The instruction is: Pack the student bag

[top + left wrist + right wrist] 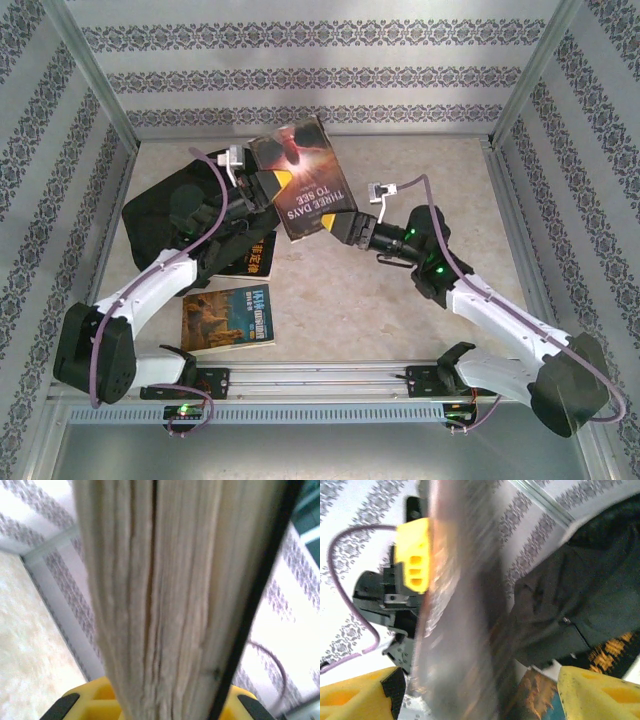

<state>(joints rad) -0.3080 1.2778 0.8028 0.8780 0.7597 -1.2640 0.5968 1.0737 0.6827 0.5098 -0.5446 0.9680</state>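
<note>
- My left pincer point(268, 184) is clamped on the left edge of the paperback point(305, 175), the one titled "Three Days to See". In the left wrist view the cream page block sits squeezed between my yellow fingers point(97, 702).
- My right pincer point(330, 222) is at the paperback's near right corner with its jaws wide. In the right wrist view its fingers point(600, 690) stand either side of the blurred cover and grip nothing.
- The paperback hangs tilted, cover up, and its title reads upside down from the overhead camera.
- The student bag point(160, 205) lies slumped on the left of the worktop point(400, 320), black, partly under my left arm and just beside the held paperback.
- A dark book point(260, 258) with yellow lettering lies at the bag's near right edge. Whether it rests on the fabric, I cannot tell.
- A second book point(230, 318), with a blue and orange cover, lies flat on the worktop nearer my bases.
</note>
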